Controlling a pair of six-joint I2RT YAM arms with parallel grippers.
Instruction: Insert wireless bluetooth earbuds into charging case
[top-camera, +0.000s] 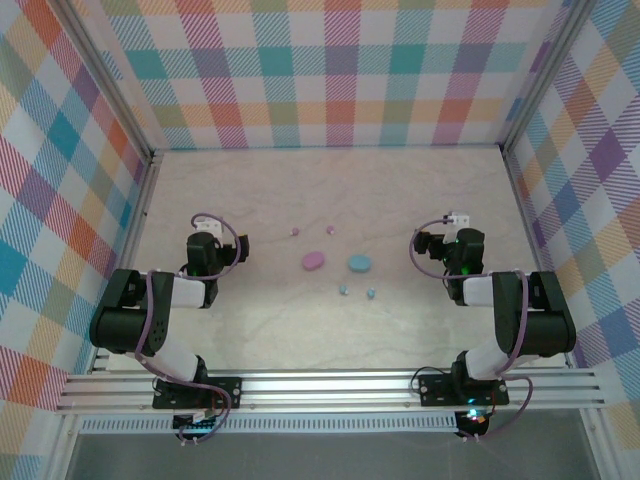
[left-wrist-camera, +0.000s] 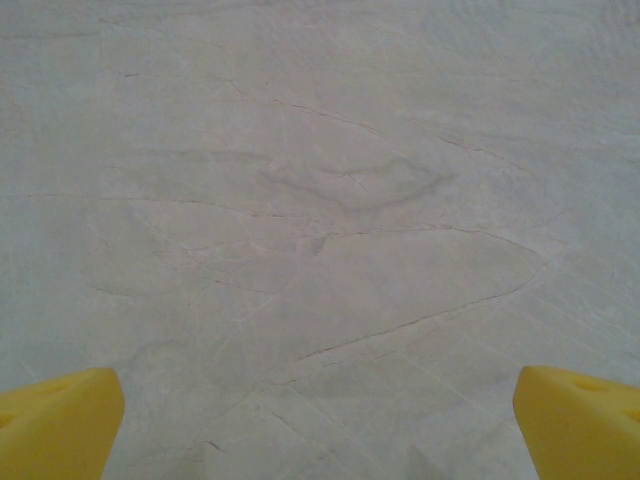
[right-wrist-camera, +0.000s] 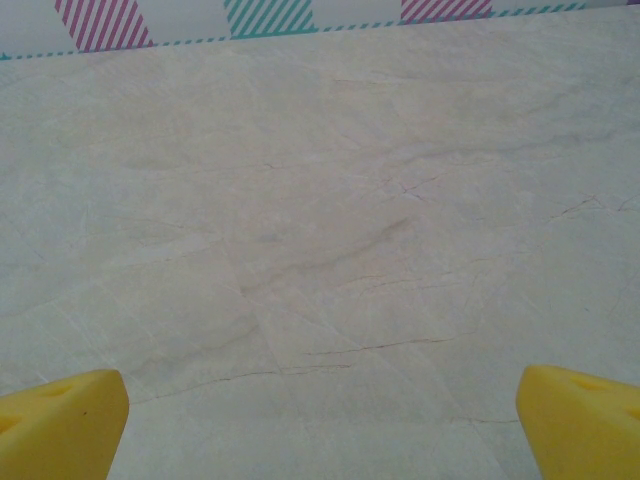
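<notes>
A pink oval charging case (top-camera: 313, 261) and a light blue one (top-camera: 359, 263) lie side by side at the table's middle. Two tiny pinkish earbuds (top-camera: 295, 232) (top-camera: 331, 229) rest just behind the cases. Two light blue earbuds (top-camera: 342, 290) (top-camera: 370, 293) rest just in front of them. My left gripper (top-camera: 204, 243) hangs to the left of the cases, well apart from them. My right gripper (top-camera: 462, 243) hangs to their right, also apart. Both stand open over bare tabletop, yellow fingertips (left-wrist-camera: 60, 425) (right-wrist-camera: 62, 420) wide apart with nothing between them.
The marbled table (top-camera: 330, 330) is walled by plaid panels on the left, back and right. A plaid wall strip (right-wrist-camera: 270, 18) shows beyond the table's edge in the right wrist view. An aluminium rail (top-camera: 330, 385) carries both arm bases at the near edge.
</notes>
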